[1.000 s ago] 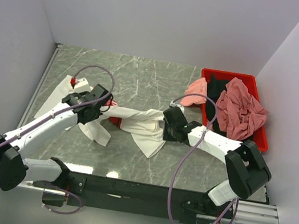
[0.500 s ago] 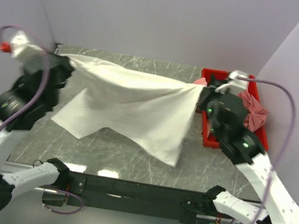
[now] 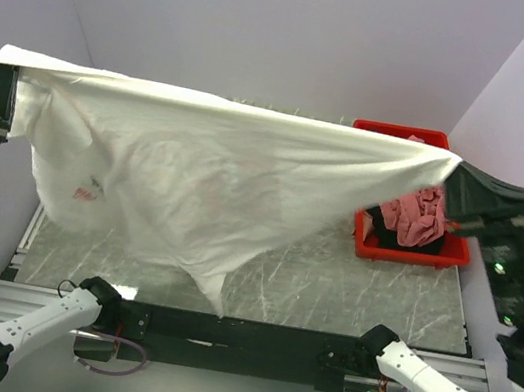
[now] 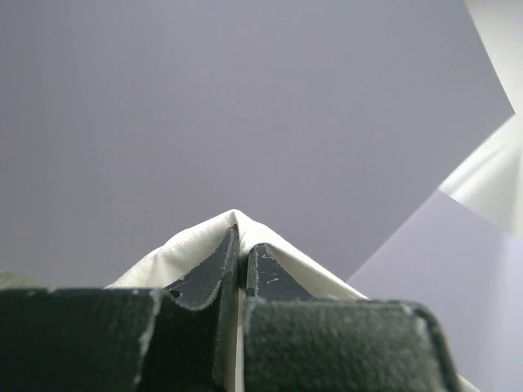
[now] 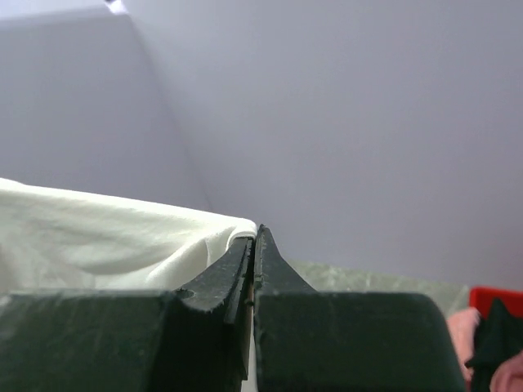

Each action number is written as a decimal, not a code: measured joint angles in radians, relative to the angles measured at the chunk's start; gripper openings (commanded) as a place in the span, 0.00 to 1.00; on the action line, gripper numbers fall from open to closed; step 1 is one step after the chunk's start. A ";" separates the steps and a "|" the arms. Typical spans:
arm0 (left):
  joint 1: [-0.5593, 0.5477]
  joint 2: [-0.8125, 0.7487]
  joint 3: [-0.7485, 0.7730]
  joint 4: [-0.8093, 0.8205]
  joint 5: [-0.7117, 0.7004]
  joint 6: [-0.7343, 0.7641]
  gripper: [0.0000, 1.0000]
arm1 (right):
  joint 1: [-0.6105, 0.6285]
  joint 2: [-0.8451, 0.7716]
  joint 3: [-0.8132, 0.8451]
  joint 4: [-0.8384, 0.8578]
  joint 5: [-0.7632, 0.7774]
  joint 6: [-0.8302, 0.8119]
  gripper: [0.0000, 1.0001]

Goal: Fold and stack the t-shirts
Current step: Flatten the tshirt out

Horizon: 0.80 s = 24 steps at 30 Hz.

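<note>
Both arms up high: left gripper [image 4: 242, 238] and right gripper [image 5: 253, 237] each clamp an edge of the white t-shirt [image 3: 218, 158], stretching it flat, likely for folding.

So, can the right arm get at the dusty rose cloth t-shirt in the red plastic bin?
Probably not: the right gripper is shut on the large white cloth t-shirt, held aloft with the left gripper. The dusty rose t-shirt itself lies uncovered.
</note>
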 measured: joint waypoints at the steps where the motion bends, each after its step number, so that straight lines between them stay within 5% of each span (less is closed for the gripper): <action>1: 0.000 0.014 0.026 0.001 0.019 0.012 0.01 | 0.000 -0.014 0.016 -0.010 -0.022 0.000 0.00; 9: 0.000 0.101 0.088 0.052 0.015 0.095 0.01 | -0.001 -0.027 0.075 -0.046 -0.092 0.010 0.00; 15: 0.006 0.232 -0.020 0.205 -0.211 0.173 0.01 | -0.008 0.048 -0.034 -0.021 0.033 0.029 0.00; 18: 0.097 0.403 -0.057 0.247 -0.259 0.173 0.03 | -0.059 0.152 -0.164 0.031 0.114 0.055 0.00; 19: 0.161 0.487 -0.063 0.256 -0.230 0.159 0.17 | -0.091 0.195 -0.208 0.060 0.112 0.064 0.00; 20: 0.203 0.567 -0.068 0.266 -0.200 0.152 0.46 | -0.134 0.257 -0.255 0.088 0.084 0.077 0.00; 21: 0.256 0.681 -0.065 0.271 -0.168 0.145 0.99 | -0.184 0.339 -0.290 0.113 0.051 0.098 0.09; 24: 0.325 0.993 0.000 0.237 -0.092 0.146 1.00 | -0.282 0.618 -0.305 0.161 -0.014 0.147 0.41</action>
